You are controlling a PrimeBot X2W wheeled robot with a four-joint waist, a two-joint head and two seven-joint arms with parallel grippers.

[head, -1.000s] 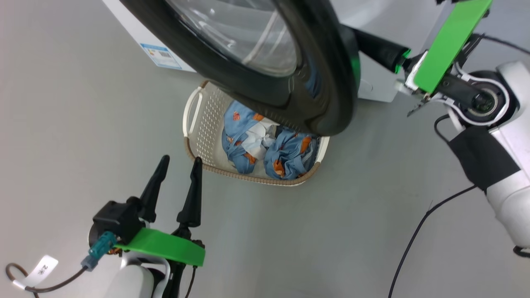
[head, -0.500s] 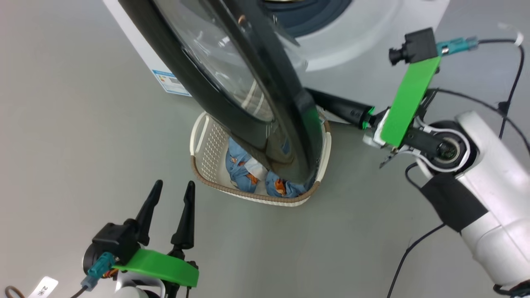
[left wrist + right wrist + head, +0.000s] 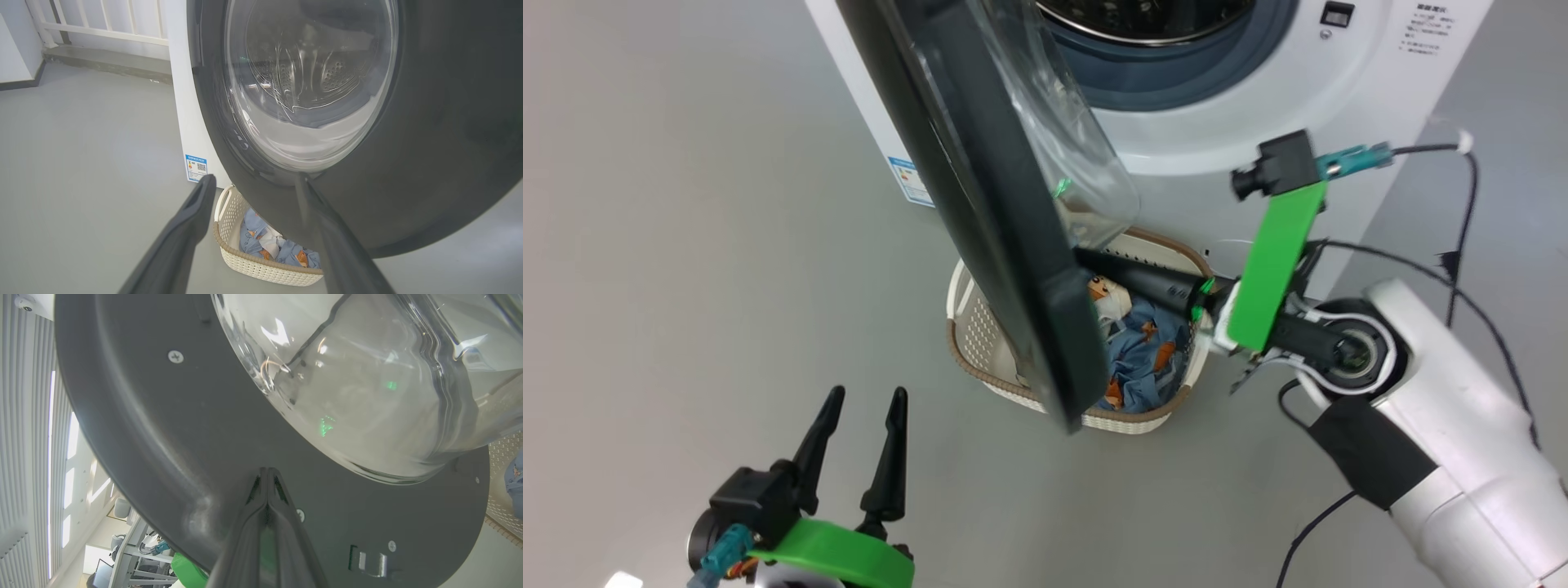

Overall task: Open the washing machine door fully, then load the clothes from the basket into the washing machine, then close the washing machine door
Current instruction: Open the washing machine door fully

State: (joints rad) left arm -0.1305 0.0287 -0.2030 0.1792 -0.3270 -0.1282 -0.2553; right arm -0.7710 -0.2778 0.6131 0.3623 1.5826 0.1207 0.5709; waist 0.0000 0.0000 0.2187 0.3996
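The washing machine [image 3: 1258, 122] stands at the top with its steel drum [image 3: 1143, 12] exposed. The washing machine door [image 3: 980, 188] hangs swung out, edge-on to me, over the basket [image 3: 980, 343]. The clothes [image 3: 1143, 351] lie in the basket, partly hidden by the door. My right gripper [image 3: 1094, 263] is shut, its tips against the door's inner face [image 3: 163, 428] just below the glass bowl [image 3: 367, 375]. My left gripper [image 3: 864, 396] stands open with nothing in it at the lower left, apart from the basket. Its wrist view faces the door's outer side [image 3: 429, 143] and the basket [image 3: 261, 267].
Grey floor [image 3: 686, 245] stretches to the left of the machine. A black cable [image 3: 1307, 531] trails on the floor at the right. A white railing [image 3: 102, 36] and a low step run behind the machine. A blue label [image 3: 196, 167] is on the machine's side.
The head camera has shifted. The door has swung further out from the machine, with my shut right gripper moving along against its inner side. The left gripper stays open and low.
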